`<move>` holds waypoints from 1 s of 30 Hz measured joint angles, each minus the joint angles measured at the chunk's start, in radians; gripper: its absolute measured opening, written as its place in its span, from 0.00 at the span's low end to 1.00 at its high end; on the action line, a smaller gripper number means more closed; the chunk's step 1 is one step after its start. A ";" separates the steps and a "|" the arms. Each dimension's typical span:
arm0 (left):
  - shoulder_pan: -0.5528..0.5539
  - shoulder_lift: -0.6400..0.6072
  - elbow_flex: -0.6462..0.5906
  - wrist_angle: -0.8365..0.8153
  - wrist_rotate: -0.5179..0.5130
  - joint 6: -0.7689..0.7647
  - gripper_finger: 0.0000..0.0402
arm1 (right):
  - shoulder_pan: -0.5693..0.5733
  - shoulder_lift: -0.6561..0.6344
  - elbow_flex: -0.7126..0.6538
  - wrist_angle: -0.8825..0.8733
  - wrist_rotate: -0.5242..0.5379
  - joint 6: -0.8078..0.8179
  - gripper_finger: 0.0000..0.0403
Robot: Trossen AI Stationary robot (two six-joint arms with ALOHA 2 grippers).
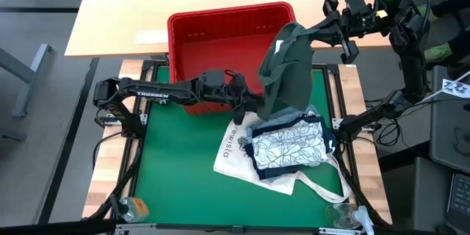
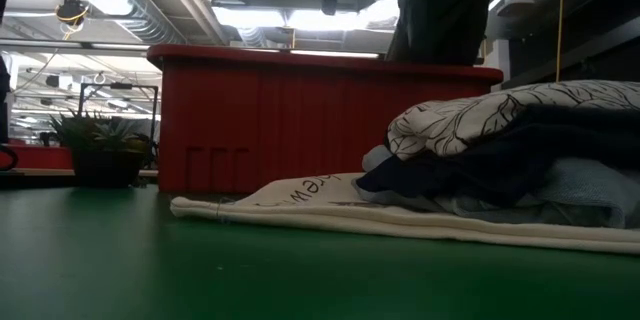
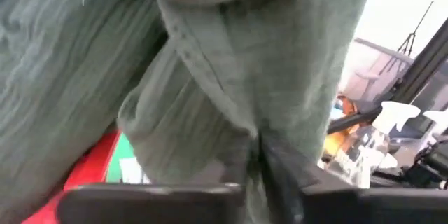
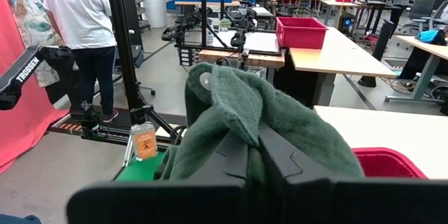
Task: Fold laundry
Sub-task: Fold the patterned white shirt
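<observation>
Nearest me on the green worktop (image 1: 169, 169) lies the white tote bag (image 1: 233, 150), flat, its long handle trailing toward the front edge. On top of it sits a soft heap of laundry: the white garment with the dark leaf print (image 1: 288, 145) uppermost, navy cloth (image 2: 480, 165) bunched beneath it, and pale blue denim (image 2: 590, 185) at the bottom.

Just behind the heap my left claw (image 1: 250, 101) is pinched shut on the lower part of the dark olive green garment (image 1: 286, 70) — its wrist view is filled with crinkled, finely ribbed green cloth caught between the dark fingers (image 3: 280, 164).

Farther back, the right claw (image 1: 317, 31) is clamped on the top of the same garment, holding it up so it hangs in long folds over the red slotted basket (image 1: 213, 37). Up close the fabric there looks thick and fuzzy, humped over the fingers (image 4: 238, 157), with a pale round button showing.
</observation>
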 joint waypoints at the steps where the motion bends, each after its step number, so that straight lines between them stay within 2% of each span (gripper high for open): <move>1: 0.000 0.000 0.000 0.016 0.000 -0.001 0.04 | 0.000 0.000 0.000 0.000 0.000 0.000 0.01; 6: -0.008 0.000 0.000 0.131 0.063 -0.031 0.01 | 0.000 -0.011 0.000 0.000 -0.016 0.045 0.03; 9: -0.025 0.000 0.000 0.282 0.100 -0.092 0.01 | 0.000 -0.034 0.000 0.001 -0.064 0.055 0.02; 12: -0.045 -0.001 0.000 0.421 0.106 -0.146 0.00 | 0.000 -0.067 0.000 0.011 -0.094 0.055 0.02; 14: -0.064 -0.001 0.005 0.455 0.105 -0.155 0.00 | 0.000 -0.094 0.000 0.028 -0.097 0.056 0.02; 21: -0.156 -0.002 0.141 0.377 0.104 -0.092 0.00 | 0.000 -0.200 0.000 0.150 -0.099 0.063 0.02; 25: -0.211 -0.001 0.254 0.259 0.080 -0.029 0.00 | 0.000 -0.242 0.001 0.240 -0.101 0.163 0.02; 30: -0.312 -0.002 0.368 0.077 -0.060 0.066 0.00 | 0.000 -0.285 0.001 0.365 -0.140 0.336 0.02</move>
